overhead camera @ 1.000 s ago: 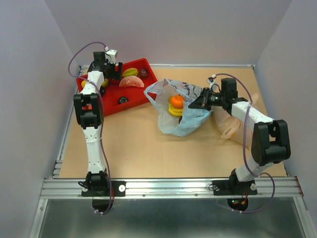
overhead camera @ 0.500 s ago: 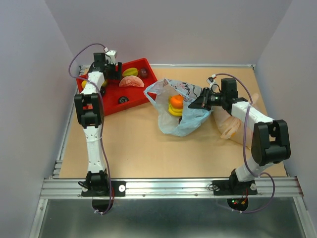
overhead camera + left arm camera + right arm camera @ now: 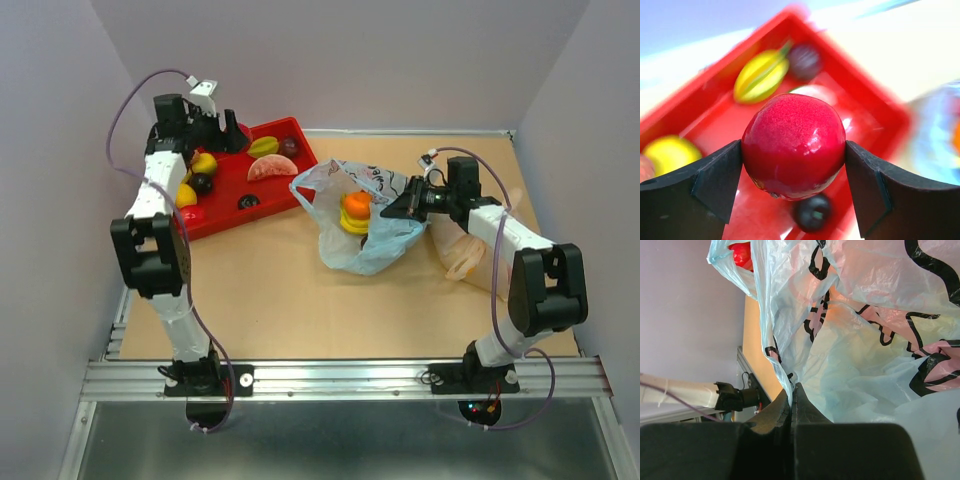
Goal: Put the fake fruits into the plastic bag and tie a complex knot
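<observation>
Blurry tray [image 3: 865,107] behind red fruit [image 3: 794,145] (clamped)

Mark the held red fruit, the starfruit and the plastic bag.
red fruit [image 3: 793,145]: left wrist view, front skin.
starfruit [image 3: 761,76]: left wrist view, middle ridge.
plastic bag [image 3: 855,390]: right wrist view, pale-blue film.
</observation>
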### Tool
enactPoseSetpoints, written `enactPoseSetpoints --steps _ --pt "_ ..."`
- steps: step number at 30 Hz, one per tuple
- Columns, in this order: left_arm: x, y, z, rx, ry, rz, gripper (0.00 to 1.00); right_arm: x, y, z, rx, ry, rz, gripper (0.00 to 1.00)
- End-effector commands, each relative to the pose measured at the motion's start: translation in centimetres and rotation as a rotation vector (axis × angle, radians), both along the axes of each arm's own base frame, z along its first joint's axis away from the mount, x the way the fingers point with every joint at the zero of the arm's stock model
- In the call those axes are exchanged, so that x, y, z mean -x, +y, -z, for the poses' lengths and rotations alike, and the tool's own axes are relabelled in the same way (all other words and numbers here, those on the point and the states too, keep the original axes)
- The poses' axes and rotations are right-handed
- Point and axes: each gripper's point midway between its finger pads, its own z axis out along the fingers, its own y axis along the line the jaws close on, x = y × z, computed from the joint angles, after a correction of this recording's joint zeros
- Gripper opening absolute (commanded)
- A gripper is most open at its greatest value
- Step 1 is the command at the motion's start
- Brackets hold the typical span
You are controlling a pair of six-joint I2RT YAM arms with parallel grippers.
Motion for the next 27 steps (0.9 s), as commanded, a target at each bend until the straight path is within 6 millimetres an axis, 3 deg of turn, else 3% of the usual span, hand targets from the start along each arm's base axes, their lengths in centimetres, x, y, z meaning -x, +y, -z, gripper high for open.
enactPoseSetpoints --steps 1,3,5,7,9,10,14,18,23,27 --pt "6.1 -4.1 -8.5 0.101 -0.185 0.214 0.63 -0.4 0.0 -3.0 -0.021 -0.115 -0.014 0.00" --pt "8.9 -6.0 -9.0 0.116 -0.190 0.285 0.63 -0.3 0.0 -3.5 -0.025 -0.124 -0.016 0.00" --pt "11.2 -7.6 -6.6 0.143 -0.127 0.337 0.64 -0.1 0.0 -4.0 -0.032 -0.132 -0.018 0.00" --pt "14.2 -10.8 -4.9 0.147 -0.090 0.431 0.62 0.4 0.0 -5.0 -0.038 -0.157 -0.020 0.00" --pt "16.3 -13.1 -4.6 0.134 -0.099 0.499 0.62 0.7 -0.1 -5.7 -0.040 -0.174 -0.018 0.00" --pt "18.1 -15.7 -3.6 0.130 -0.081 0.567 0.62 0.9 0.0 -6.4 -0.046 -0.192 -0.023 0.00" --pt "20.4 -21.0 -3.0 0.160 -0.070 0.640 0.62 1.5 0.1 -8.4 -0.067 -0.229 -0.038 0.00" --pt "19.1 -25.2 -1.6 0.202 -0.060 0.676 0.62 1.7 0.2 -9.1 -0.075 -0.241 -0.047 0.01" --pt "16.7 -30.5 -1.8 0.363 -0.003 0.616 0.65 2.0 0.3 -8.9 -0.082 -0.233 -0.059 0.00" --pt "13.2 -33.4 -3.8 0.467 -0.143 0.517 0.68 1.9 0.3 -9.1 -0.082 -0.237 -0.061 0.00"
